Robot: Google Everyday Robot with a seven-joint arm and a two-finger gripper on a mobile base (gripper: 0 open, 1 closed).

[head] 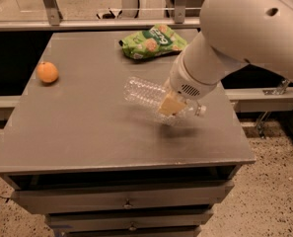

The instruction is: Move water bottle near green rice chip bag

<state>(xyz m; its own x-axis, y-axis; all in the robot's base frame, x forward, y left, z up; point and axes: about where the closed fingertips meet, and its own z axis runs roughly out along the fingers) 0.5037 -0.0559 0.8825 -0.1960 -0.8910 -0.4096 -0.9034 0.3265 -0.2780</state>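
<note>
The water bottle, clear and ribbed, lies sideways with its white cap pointing right. It hangs slightly above the grey table, with a shadow under it. My gripper is closed around the bottle's middle, and one tan finger pad shows in front of it. The big white arm comes in from the upper right and hides the other finger. The green rice chip bag lies flat at the table's far edge, a short way beyond the bottle.
A small orange fruit sits near the table's left edge. A metal rail runs behind the table. Drawers sit under the tabletop, and speckled floor lies to the right.
</note>
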